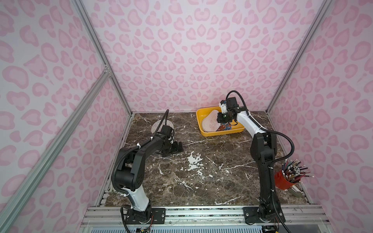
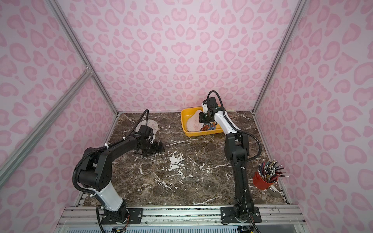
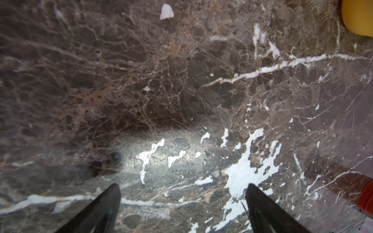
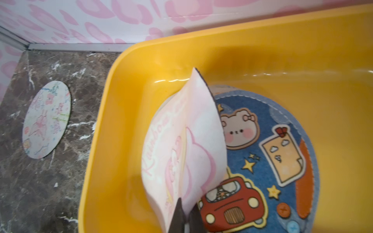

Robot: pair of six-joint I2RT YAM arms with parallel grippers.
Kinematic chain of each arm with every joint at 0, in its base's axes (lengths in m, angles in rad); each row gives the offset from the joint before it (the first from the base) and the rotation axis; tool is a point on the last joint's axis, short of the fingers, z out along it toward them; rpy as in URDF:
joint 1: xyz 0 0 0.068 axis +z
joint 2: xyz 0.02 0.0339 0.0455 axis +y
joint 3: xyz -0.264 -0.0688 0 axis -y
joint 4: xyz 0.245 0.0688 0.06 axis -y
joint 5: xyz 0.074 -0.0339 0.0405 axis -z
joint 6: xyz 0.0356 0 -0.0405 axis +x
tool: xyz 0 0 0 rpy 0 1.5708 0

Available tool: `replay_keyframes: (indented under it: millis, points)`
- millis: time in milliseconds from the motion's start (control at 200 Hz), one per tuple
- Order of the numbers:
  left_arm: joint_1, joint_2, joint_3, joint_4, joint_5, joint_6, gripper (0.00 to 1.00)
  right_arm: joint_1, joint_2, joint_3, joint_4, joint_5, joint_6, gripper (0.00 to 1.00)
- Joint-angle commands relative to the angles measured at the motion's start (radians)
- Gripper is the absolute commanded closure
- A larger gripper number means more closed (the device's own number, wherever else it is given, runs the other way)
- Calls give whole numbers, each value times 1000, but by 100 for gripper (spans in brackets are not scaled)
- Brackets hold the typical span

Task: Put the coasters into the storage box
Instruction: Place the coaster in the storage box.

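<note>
The yellow storage box (image 1: 222,133) (image 2: 203,133) stands at the back right of the marble table. My right gripper (image 4: 184,203) is inside it, shut on the edge of a pale pink coaster (image 4: 181,141) that bends upward against the box wall (image 4: 113,84). A blue coaster with a bear and a red car (image 4: 272,153) (image 1: 226,127) lies flat on the box floor beside it. One pale printed coaster (image 1: 159,125) (image 2: 150,125) (image 4: 47,119) lies on the table at the back left, partly hidden behind my left arm. My left gripper (image 3: 182,187) (image 1: 176,147) hangs open over bare marble, holding nothing.
A red cup full of pencils (image 1: 284,179) (image 2: 262,180) stands at the front right edge. A corner of the yellow box (image 3: 359,18) shows in the left wrist view. Pink patterned walls enclose the table on three sides, with a metal rail at the front.
</note>
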Motion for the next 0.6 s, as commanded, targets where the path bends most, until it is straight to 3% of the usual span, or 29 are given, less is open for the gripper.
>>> replay_keyframes:
  millis: [0, 65, 175, 275, 400, 595]
  points:
    - [1, 6, 9, 8, 4, 8, 1, -12, 21, 5, -10, 52, -26, 100]
    - [1, 5, 12, 7, 2, 9, 1, -16, 23, 3, -12, 71, -29, 97]
    - [1, 3, 24, -4, -10, 15, 1, -16, 6, -11, -4, 107, -29, 63]
    - [2, 0, 43, -19, -28, 25, 0, -16, -17, -27, -1, 133, -24, 47]
    - [9, 0, 70, -32, -45, 33, 0, -13, -54, -62, 4, 150, -18, 37]
    - [46, 11, 131, -55, -76, 54, 0, -1, -150, -172, 47, 127, -4, 31]
